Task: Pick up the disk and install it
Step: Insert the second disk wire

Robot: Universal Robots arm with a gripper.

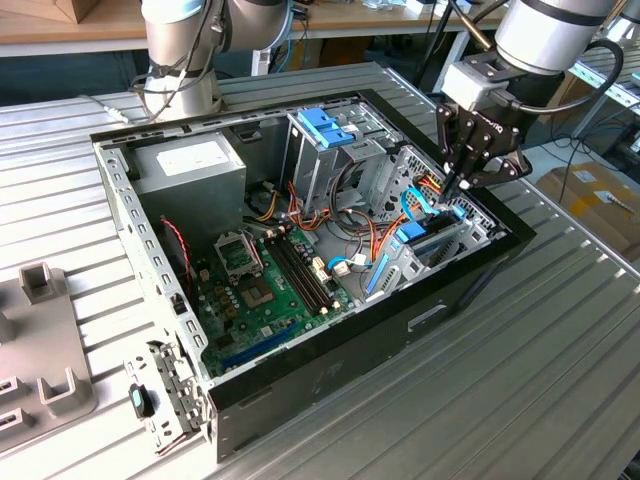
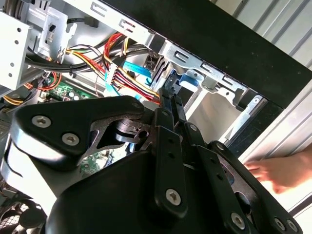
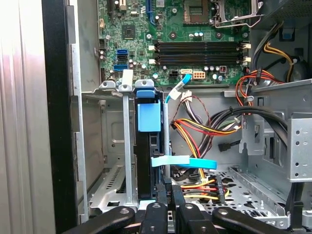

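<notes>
The disk [image 3: 147, 161] stands on edge in the metal bay at the corner of the open computer case [image 1: 330, 350], its blue plastic frame [image 3: 148, 117] facing up. In the exterior view the disk [image 1: 418, 237] sits low at the case's right end. My gripper [image 1: 458, 190] hangs straight over it. In both wrist views its two black fingers are pressed together, gripper [image 3: 169, 189] and gripper [image 2: 170, 97], with the tips right at the disk's blue edge [image 2: 171, 84]. Nothing shows between them.
Red, yellow and blue cables [image 3: 200, 161] lie right beside the bay. The motherboard [image 1: 260, 280], a grey power supply box [image 1: 190, 165] and a tall cage with a blue handle [image 1: 325, 130] share the case. A person's hand [image 2: 282, 170] rests outside the case wall. Grey fixtures [image 1: 40, 330] stand at the exterior view's left.
</notes>
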